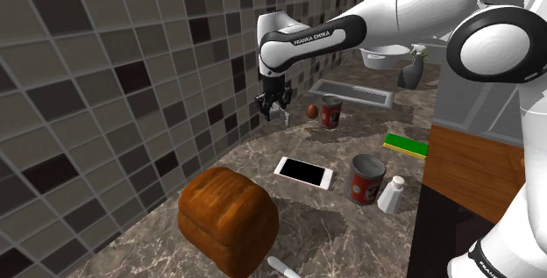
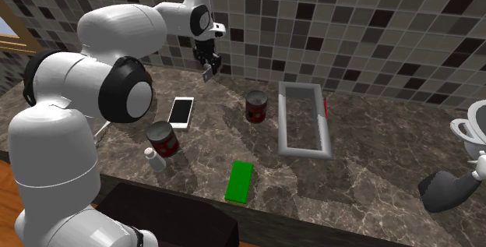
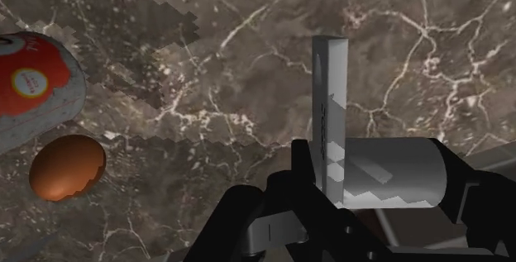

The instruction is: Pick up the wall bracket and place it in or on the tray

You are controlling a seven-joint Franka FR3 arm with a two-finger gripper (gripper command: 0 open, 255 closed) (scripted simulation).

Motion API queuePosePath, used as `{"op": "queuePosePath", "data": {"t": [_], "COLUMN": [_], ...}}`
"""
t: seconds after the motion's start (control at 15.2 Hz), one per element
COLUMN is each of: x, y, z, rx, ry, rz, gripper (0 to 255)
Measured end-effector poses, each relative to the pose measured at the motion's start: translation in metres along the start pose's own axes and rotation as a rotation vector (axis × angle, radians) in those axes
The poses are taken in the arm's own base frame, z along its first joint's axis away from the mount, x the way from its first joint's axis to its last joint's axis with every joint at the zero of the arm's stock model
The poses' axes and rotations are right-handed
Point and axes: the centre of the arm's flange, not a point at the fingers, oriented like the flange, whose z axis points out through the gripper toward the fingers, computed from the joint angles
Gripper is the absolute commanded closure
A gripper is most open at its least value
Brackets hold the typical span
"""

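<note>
Above the marble counter (image 1: 324, 224), beside the tiled wall, the black tool (image 1: 273, 110) is gripping the pale grey wall bracket (image 3: 329, 95) firmly, holding it clear of a red can (image 3: 33, 87) below (presumably for carrying). The grey tray (image 2: 283, 121) is lying well apart, farther along the counter.

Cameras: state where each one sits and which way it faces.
Shoulder view: beside and behind the arm, looking down along the counter toward the tray; arm and hand show.
Second exterior view: off the counter's front edge, facing the tiled wall; the whole arm shows.
Wrist view: on the hand, looking down at the counter; black fingers clasp the grey wall bracket.
Shared: both exterior views show the phone.
</note>
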Motion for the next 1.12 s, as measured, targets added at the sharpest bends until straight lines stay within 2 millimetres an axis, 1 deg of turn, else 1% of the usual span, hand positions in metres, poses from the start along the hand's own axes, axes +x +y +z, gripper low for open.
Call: {"op": "queuePosePath", "data": {"t": [0.86,0.92,0.99,1.12], "x": [0.000,0.000,0.000,0.001], "y": [0.002,0.002,0.008,0.029], "z": [-0.070,-0.073,-0.074,-0.074], "rx": [0.000,0.000,0.000,0.000], "ry": [0.000,0.000,0.000,0.000], "rz": [0.000,0.000,0.000,0.000], "gripper": [255,255,255,255]}}
